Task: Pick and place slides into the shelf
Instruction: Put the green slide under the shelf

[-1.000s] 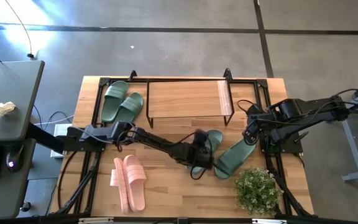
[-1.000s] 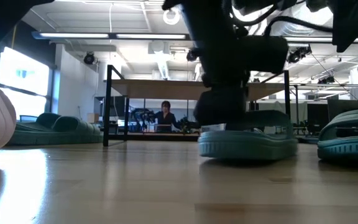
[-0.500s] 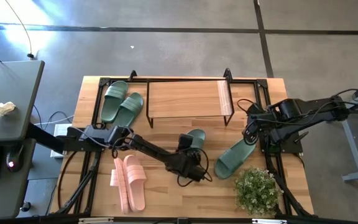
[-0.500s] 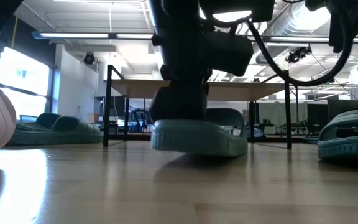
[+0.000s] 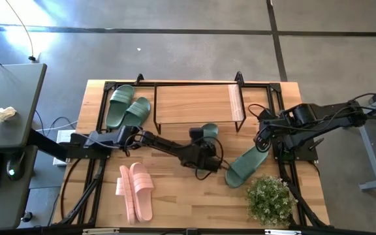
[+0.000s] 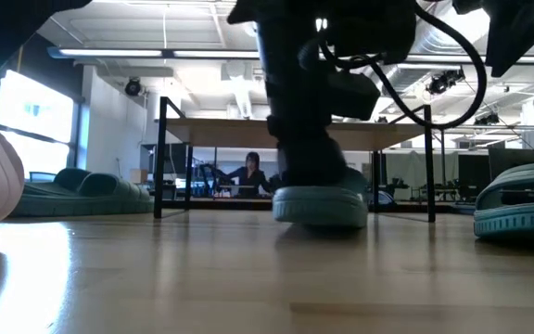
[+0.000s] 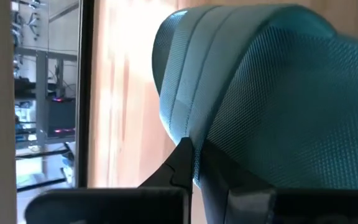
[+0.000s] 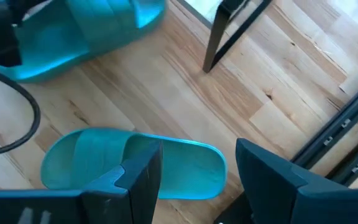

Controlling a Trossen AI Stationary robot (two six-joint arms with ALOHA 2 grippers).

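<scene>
Landmark: shelf [image 5: 198, 103], plank top bare; open space is seen beneath it between its black legs in the low view. The front edge is blocked near the middle by a green slide [image 5: 207, 132] clamped in the left gripper [image 5: 200, 145]. A second green slide [image 5: 245, 165] lies off the front right corner, beside a plant [image 5: 268, 199]. A green pair [image 5: 127, 108] occupies the shelf's left side. A pink pair [image 5: 135, 190] lies well in front, leftward. Bare tabletop [image 5: 175, 196] is left between.

The floor [image 5: 175, 52] is grey and smooth, with dark lines across it. A dark side table [image 5: 5, 130] stands at the left with a crumpled white cloth [image 5: 4, 115] on it. Far back, long ceiling lights [image 6: 146, 53] shine, and a bright window [image 6: 21, 111] glows left.
</scene>
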